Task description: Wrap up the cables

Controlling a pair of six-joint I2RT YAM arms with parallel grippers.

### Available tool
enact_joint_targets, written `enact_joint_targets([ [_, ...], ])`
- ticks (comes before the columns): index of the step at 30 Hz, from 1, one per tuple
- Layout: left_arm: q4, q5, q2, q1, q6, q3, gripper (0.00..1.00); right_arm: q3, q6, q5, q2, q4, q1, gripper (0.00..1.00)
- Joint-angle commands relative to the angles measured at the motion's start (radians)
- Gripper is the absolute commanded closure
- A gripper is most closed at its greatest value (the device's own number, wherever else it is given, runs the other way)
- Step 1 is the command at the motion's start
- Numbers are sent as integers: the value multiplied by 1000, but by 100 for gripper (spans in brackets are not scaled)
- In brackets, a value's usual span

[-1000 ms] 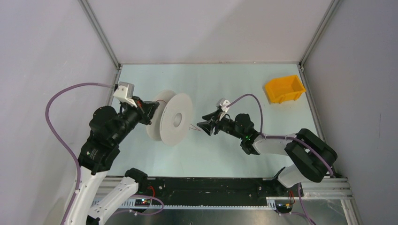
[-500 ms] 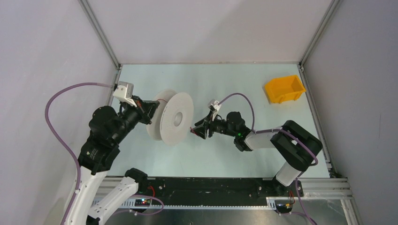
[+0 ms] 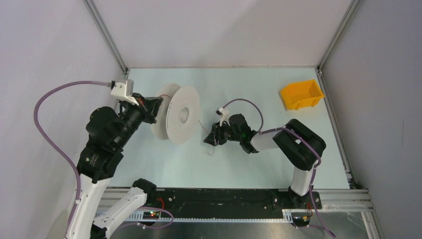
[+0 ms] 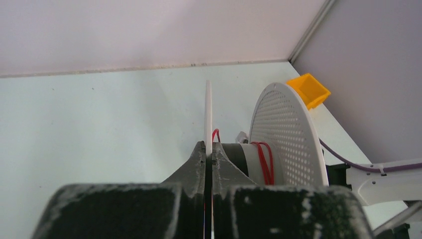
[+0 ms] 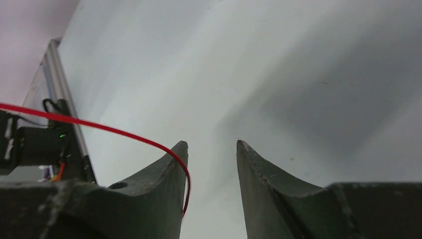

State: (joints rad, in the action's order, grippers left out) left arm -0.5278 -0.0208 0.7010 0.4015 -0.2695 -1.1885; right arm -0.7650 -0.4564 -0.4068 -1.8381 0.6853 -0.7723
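Observation:
The pale grey spool [image 3: 183, 115] is held up on edge over the left of the table. My left gripper [image 3: 149, 107] is shut on the thin rim of its left flange [image 4: 208, 114]. A few turns of the thin red cable [image 4: 263, 162] lie round the hub, beside the perforated flange [image 4: 288, 134]. The cable [image 3: 201, 125] runs from the spool to my right gripper [image 3: 211, 140], which points down at the table. In the right wrist view that gripper [image 5: 211, 144] is open. The cable [image 5: 99, 127] crosses its left finger [image 5: 164, 169], and its end hangs loose in the gap, not pinched.
An orange bin [image 3: 301, 94] sits at the back right, also seen in the left wrist view [image 4: 308, 89]. Metal frame posts and grey walls close the table on three sides. Lilac arm cables [image 3: 244, 103] loop above both wrists.
My right gripper has moved left toward the spool and tipped down to the table. My left gripper has shifted the spool slightly left and back.

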Motion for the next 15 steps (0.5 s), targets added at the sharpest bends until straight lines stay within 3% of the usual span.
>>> enact_joint_targets([
  [1,120,70,-12,-15,23,-90,100,-37,9,113,-2,-150,19,55],
  [8,94,136,-11,-19,78,-134,100,-37,18,171,11,-236,54,56],
  [13,95,80,-15,-19,54,-122,100,-37,32,174,32,-245,57,57],
  [15,94,54,-15,-20,40,-111,100,-21,55,161,43,-202,55,62],
])
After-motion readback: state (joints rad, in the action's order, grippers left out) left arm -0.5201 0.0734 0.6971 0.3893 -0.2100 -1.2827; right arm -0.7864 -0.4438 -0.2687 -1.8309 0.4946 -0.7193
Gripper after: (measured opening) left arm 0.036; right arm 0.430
